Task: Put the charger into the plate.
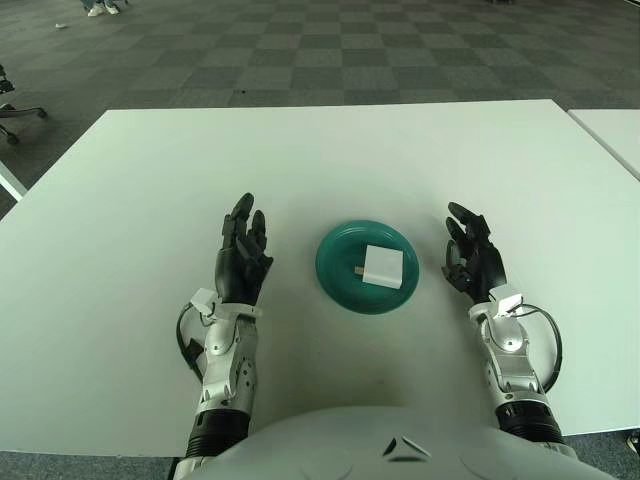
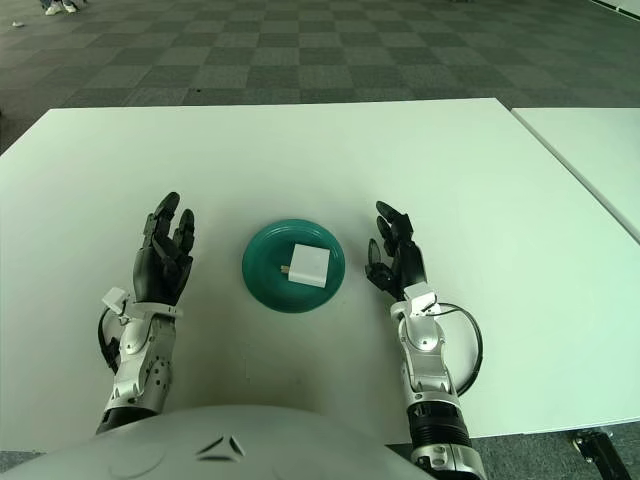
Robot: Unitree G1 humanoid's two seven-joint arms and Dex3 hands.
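Observation:
A white square charger (image 1: 384, 266) lies inside a round teal plate (image 1: 340, 262) near the front middle of the white table; it also shows in the right eye view (image 2: 307, 265). My left hand (image 1: 242, 243) is left of the plate, fingers spread and holding nothing. My right hand (image 1: 470, 250) is right of the plate, fingers spread and holding nothing. Neither hand touches the plate or the charger.
The white table (image 1: 330, 160) stretches far behind the plate. A second white table (image 1: 615, 130) stands at the right, across a narrow gap. Dark checkered carpet lies beyond the far edge.

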